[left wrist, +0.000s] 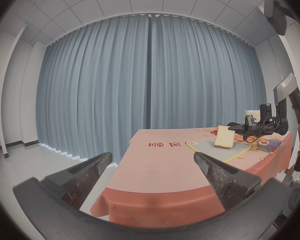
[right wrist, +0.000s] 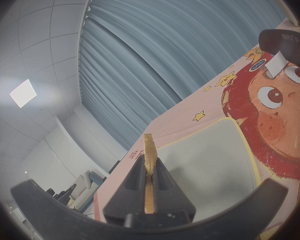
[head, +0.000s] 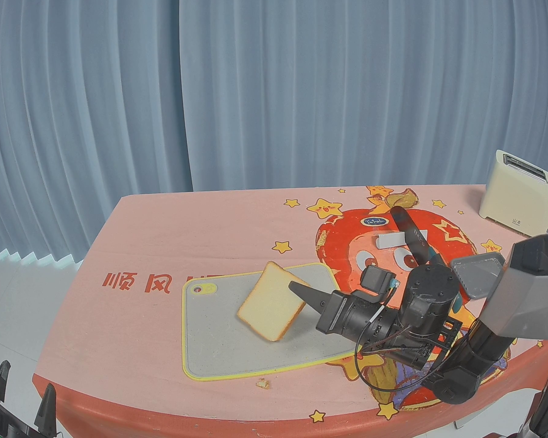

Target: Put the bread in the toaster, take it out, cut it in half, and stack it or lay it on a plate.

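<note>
Off the bench's (head: 164,238) near-left corner the left gripper (head: 22,390) hangs, jaws released. The right arm reaches in low from the near-right edge, and the right gripper's (head: 298,290) jaws are clenched on 1 edge of the bread slice (head: 271,302), which stands tilted on the cutting board (head: 225,342). Farther back lie a grey square plate (head: 478,273) near the right edge and a black-bladed knife (head: 408,229). The toaster (head: 519,193) stands at the far-right corner.
</note>
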`<state>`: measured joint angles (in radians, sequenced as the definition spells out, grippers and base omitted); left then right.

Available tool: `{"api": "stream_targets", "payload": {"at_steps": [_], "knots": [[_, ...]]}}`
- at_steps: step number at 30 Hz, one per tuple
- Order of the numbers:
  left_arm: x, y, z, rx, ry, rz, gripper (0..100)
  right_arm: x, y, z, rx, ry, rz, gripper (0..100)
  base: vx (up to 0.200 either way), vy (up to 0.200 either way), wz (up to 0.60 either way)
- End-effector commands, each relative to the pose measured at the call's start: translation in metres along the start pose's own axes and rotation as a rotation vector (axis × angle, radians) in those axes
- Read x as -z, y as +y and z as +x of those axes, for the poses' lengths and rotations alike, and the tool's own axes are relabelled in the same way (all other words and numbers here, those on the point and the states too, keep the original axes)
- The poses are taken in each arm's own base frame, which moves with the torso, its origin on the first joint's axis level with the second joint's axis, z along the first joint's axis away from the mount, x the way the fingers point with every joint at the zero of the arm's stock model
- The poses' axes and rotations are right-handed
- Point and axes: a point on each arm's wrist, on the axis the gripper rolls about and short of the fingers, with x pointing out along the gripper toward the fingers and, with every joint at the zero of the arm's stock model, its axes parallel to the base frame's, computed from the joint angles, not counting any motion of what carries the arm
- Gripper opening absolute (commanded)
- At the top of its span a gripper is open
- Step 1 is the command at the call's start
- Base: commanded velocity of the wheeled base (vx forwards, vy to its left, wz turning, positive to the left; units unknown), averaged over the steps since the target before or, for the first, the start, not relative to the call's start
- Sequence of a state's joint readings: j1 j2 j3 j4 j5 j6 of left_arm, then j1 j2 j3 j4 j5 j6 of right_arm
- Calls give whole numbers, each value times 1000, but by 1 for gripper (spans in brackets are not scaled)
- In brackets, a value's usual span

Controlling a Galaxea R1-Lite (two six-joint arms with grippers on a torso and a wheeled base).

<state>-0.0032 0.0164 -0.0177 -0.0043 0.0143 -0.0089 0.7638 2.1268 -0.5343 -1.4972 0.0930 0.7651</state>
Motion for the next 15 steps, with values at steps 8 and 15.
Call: {"api": "stream_targets", "payload": {"at_steps": [8, 15], "knots": [[5, 0, 1, 0, 18, 0, 100, 1, 1, 1, -20, -13, -21, 100, 0, 0, 0], [5, 0, 1, 0, 18, 0, 100, 1, 2, 1, -26, -20, -23, 100, 0, 0, 0]]}}
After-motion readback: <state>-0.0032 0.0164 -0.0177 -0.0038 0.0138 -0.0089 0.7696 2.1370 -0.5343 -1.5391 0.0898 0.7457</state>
